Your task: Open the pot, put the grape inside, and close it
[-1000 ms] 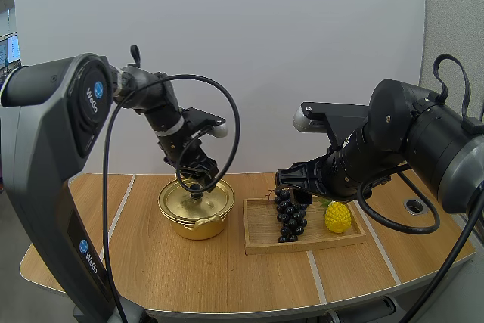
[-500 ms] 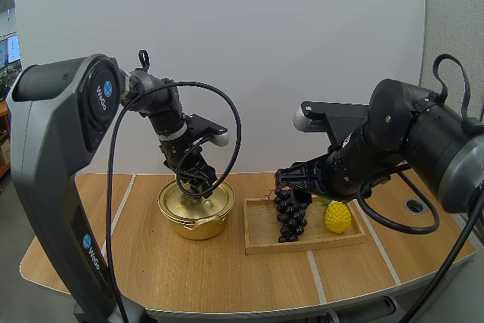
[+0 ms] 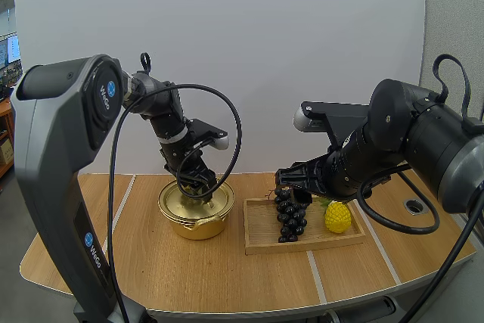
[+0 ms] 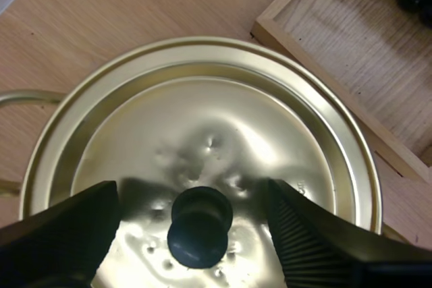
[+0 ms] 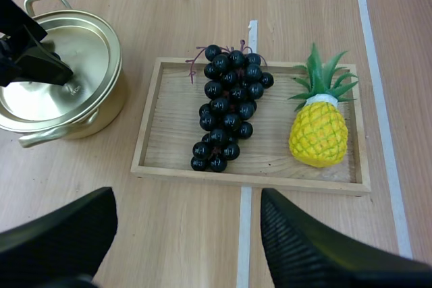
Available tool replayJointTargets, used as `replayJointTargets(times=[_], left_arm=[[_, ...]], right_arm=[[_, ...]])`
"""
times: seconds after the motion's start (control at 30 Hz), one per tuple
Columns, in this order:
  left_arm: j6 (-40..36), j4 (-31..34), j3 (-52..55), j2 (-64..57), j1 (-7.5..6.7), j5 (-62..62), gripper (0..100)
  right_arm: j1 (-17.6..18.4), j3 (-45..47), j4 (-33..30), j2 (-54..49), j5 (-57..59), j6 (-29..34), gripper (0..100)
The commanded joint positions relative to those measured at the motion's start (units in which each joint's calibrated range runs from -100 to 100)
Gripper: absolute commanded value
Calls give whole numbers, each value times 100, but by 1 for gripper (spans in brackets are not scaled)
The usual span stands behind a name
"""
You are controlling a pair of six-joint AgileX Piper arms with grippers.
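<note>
The left tool (image 4: 194, 200) hangs low over the gold pot (image 3: 195, 217), its two black fingers (image 4: 64, 234) standing apart on either side of the black knob (image 4: 199, 226). In the left wrist view, a gap of dented gold metal shows between each ribbed inner face and the knob, so the fingers bracket it without pinching it. The lid (image 4: 223, 119) sits flat on the pot, inside the rim, with a looped side handle sticking out over the wooden surface (image 3: 189, 270).

Just beside the pot lies the wooden tray (image 5: 169, 133), its near corner close to the pot's wall but apart from it. The bunch of dark grapes (image 5: 228, 109) rests on the tray, stem end toward the far edge, the berries running down toward the near edge. A yellow toy pineapple (image 5: 319, 133) with a green crown lies on the same tray beside the grapes, not touching them.

The right tool (image 5: 187, 197) is wide apart and holds nothing. In its wrist view it looks down on the tray, with bare surface and a pale tape line between the fingertips. In the high view it hovers above the far end of the tray, just over the top of the grapes.
</note>
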Motion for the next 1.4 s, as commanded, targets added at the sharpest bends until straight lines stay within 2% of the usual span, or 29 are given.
replayJointTargets(times=[0.0, 0.23, 0.27, 0.33, 0.37, 0.8, 1.37], left_arm=[[-51, 15, -43, 32, -13, 106, 100], [-157, 28, -43, 32, -13, 278, 99], [-157, 28, -43, 32, -13, 278, 73], [-157, 28, -43, 32, -13, 278, 16], [-145, 28, -43, 32, -13, 284, 0], [-169, 28, -326, -572, -13, 828, 0], [-662, 87, -2715, -2938, -13, 1153, 0]], right_arm=[[-19, -49, 19, -17, -42, 11, 100], [-19, -49, 19, -17, -42, 11, 100], [-19, -49, 19, -17, -42, 11, 100], [-19, -49, 19, -17, -42, 11, 100], [-19, -49, 19, -17, -42, 11, 100], [-19, -49, 19, -17, -42, 11, 100], [-19, -49, 19, -17, -42, 11, 100]])
